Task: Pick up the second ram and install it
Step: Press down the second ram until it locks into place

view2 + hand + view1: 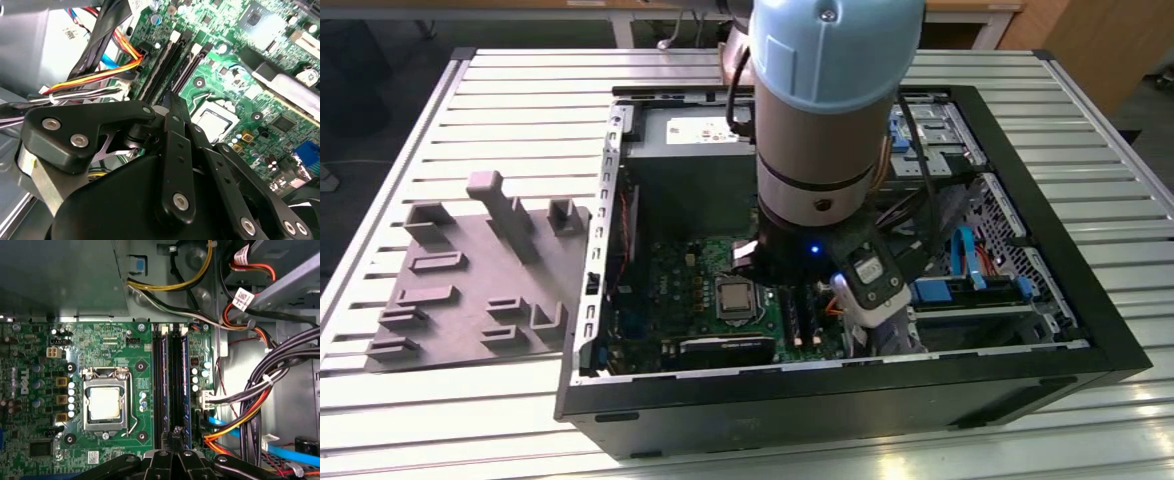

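My gripper [176,434] hangs inside the open computer case [1067,330], low over the green motherboard [125,350]. Its fingers [172,107] are shut into one thin tip over the near end of two long black memory slots [167,380]. A thin dark stick, which I take for the second ram [176,385], lies along the slot under the tip. Whether the tip touches it I cannot tell. In the exterior view the arm [834,110] hides only the far ends of the slots. The grey plastic block with upright posts [480,280] stands outside the case, on the exterior view's left.
The processor socket [105,402] lies beside the slots. On their other side run bundles of black, orange, yellow and blue cables [250,405]. The grey power supply box [60,275] and drive cage [941,130] fill the far part of the case. A slatted metal table [520,110] carries everything.
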Available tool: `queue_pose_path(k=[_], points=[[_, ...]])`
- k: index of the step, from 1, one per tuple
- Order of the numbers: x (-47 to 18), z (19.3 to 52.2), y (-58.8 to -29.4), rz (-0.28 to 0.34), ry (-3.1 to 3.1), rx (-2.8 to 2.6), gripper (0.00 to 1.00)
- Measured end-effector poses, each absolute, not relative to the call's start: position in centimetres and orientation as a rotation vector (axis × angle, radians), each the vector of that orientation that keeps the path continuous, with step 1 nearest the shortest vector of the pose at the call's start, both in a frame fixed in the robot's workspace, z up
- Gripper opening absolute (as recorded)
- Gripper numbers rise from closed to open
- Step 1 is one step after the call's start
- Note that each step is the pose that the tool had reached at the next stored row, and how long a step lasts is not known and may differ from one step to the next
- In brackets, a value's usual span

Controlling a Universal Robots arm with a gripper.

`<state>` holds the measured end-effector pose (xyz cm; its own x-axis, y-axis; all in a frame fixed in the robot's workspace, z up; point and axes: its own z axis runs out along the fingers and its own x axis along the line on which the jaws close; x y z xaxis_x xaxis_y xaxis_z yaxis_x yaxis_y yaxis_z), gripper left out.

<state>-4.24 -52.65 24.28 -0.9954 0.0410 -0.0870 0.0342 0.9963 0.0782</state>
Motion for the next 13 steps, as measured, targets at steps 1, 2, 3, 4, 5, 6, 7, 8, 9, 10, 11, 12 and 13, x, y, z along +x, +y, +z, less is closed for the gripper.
queue_pose_path(k=[1,2,3,4,5,6,7,8,9,10,11,12,13], points=[[-4.2,24.3,-52.5,0.117,3.05,0.058,0.11],[-4.2,24.3,-52.4,0.117,3.05,0.058,0.11],[-4.2,24.3,-52.2,0.117,3.05,0.057,0.11],[-4.2,24.3,-52.1,0.117,3.05,0.057,0.11],[-4.2,24.3,-51.9,0.117,3.05,0.057,0.11],[-4.2,24.3,-51.8,0.117,3.05,0.057,0.11],[-4.2,24.3,-51.6,0.117,3.05,0.057,0.11],[-4.2,24.3,-51.5,0.117,3.05,0.057,0.11],[-4.2,24.3,-51.4,0.117,3.05,0.057,0.11],[-4.2,24.3,-51.2,0.117,3.05,0.057,0.11],[-4.2,24.3,-51.1,0.117,3.05,0.057,0.11],[-4.2,24.3,-51.0,0.117,3.05,0.057,0.11],[-4.2,24.3,-51.0,0.117,3.05,0.057,0.11]])
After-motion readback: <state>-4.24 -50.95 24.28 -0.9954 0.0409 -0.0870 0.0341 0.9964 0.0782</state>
